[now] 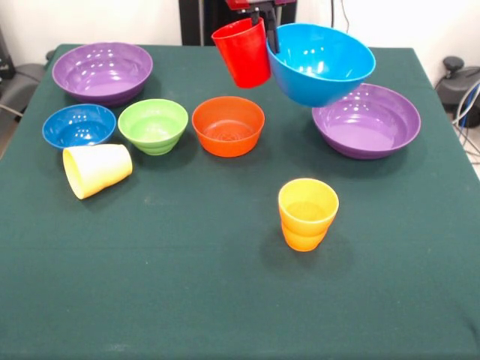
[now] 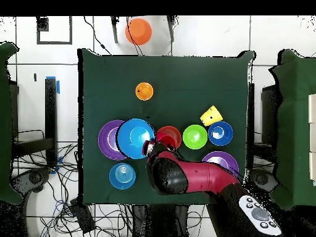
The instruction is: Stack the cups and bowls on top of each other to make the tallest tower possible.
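My gripper (image 1: 264, 26) comes down at the top of the front view and is shut where the rims of the red cup (image 1: 241, 54) and the large blue bowl (image 1: 321, 64) meet. Both hang tilted above the table, the bowl over the far rim of a purple bowl (image 1: 367, 121). The other purple bowl (image 1: 102, 71), dark blue bowl (image 1: 78, 125), green bowl (image 1: 153, 125) and orange bowl (image 1: 228, 125) stand apart on the table. The yellow cup (image 1: 97, 169) lies on its side. The orange cup (image 1: 307, 214) stands upright. The cyan bowl (image 2: 122, 176) shows only overhead. No tower stands.
The table (image 1: 187, 300) has a dark green cloth. In the overhead view my arm (image 2: 185, 176) reaches over the second purple bowl (image 2: 222, 159). An orange object (image 2: 138, 31) sits off the table's far side, and a button panel is on my arm.
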`<act>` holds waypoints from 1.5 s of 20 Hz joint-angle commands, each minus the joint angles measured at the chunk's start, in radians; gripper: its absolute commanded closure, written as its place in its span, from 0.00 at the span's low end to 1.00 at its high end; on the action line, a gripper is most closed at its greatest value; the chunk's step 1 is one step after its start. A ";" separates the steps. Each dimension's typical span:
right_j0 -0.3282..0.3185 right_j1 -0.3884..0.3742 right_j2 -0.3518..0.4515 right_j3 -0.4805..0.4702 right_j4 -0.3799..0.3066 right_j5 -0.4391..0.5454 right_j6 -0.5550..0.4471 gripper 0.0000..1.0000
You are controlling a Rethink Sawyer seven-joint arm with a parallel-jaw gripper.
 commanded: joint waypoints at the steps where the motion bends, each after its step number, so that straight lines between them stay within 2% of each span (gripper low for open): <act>1: 0.003 0.061 0.110 -0.134 0.075 0.138 0.058 1.00; 5: 0.009 0.116 0.125 -0.200 0.073 0.133 0.030 1.00; 10: 0.032 0.111 0.129 -0.267 0.061 0.193 -0.009 1.00; 14: 0.000 0.118 0.153 -0.307 0.052 0.269 -0.056 1.00; 21: -0.072 0.201 0.191 -0.405 -0.005 0.331 -0.136 1.00; 27: -0.140 0.206 0.263 -0.411 0.011 0.400 -0.157 1.00; 30: -0.158 0.225 0.289 -0.414 0.003 0.398 -0.154 1.00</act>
